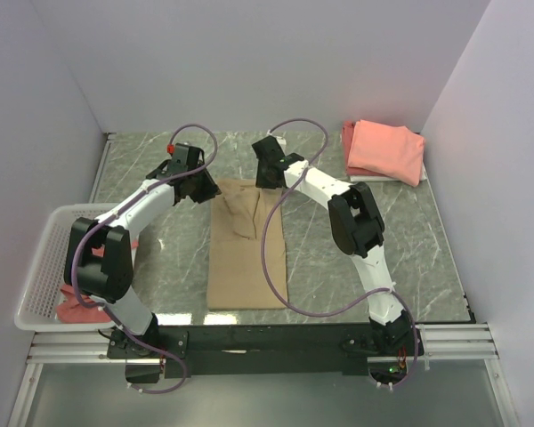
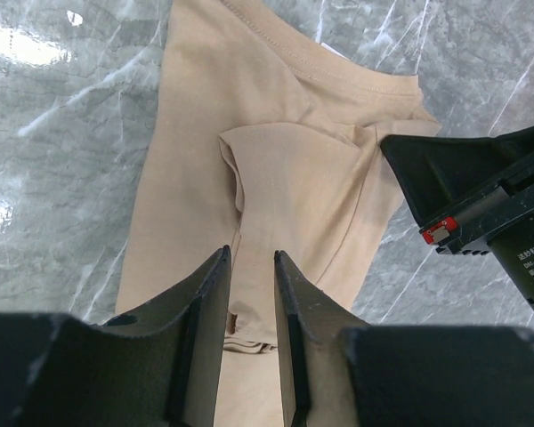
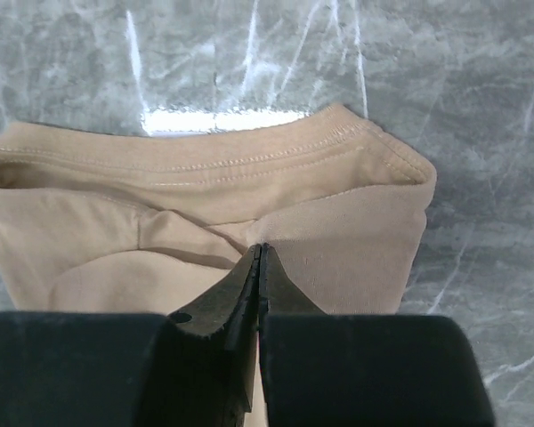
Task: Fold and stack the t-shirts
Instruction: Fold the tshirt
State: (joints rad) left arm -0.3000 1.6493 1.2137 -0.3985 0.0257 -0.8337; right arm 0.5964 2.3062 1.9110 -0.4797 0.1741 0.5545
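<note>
- Lengthwise, the tan shirt (image 1: pixel 245 258) lies flat in a narrow strip down the middle of the table (image 1: pixel 409 231). Its hem end is close to the near edge and its collar end points toward the far edge.
- A sleeve is tucked inward on top of the strip near the collar end, where the cloth is rumpled.
- The right gripper (image 1: pixel 267 181) is at the collar end, on the strip's right side. Its fingers (image 3: pixel 236 294) are pressed tightly together with the tips down on the cloth just behind the collar band. Creases run toward the tips, so they seem to nip a thin fold of the tan shirt, though the pinch itself is hidden.
- The left gripper (image 2: pixel 251 267) hangs over the strip's far left corner. Its fingers are parted by a slim gap with nothing between them, and tan cloth shows below.
- The pink shirts (image 1: pixel 384 149) sit folded in the far right corner, well apart from both grippers.
- A white mesh basket (image 1: pixel 49 258) rests at the left edge near the front, with a red shirt (image 1: pixel 76 310) bunched in its near end.
</note>
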